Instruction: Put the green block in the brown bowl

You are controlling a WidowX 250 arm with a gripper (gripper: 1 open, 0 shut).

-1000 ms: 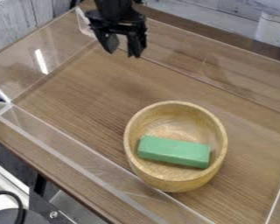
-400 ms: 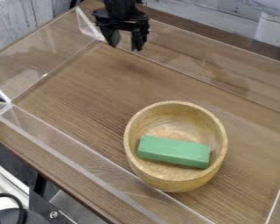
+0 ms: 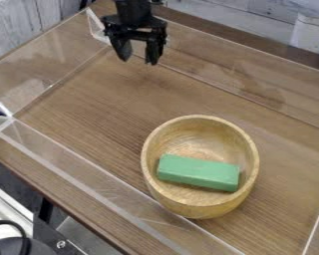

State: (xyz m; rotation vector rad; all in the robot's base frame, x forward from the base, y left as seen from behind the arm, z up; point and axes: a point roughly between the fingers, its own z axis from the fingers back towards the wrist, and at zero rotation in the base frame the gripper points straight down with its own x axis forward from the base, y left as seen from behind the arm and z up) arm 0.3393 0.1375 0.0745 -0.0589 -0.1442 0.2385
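The green block (image 3: 197, 172) lies flat inside the brown bowl (image 3: 167, 140), a round light wooden bowl standing on the wooden table at the lower right. My gripper (image 3: 136, 52) hangs far off at the upper left, pointing down over the table's back part. Its black fingers are spread open and hold nothing.
Clear acrylic walls (image 3: 43, 70) fence the wooden table (image 3: 109, 110) on the left, front and right. The front wall's edge (image 3: 83, 184) runs close to the bowl. Bare wood lies between the gripper and the bowl.
The gripper has shifted only slightly near the table's back left corner and stayed open. The block and bowl have not moved.
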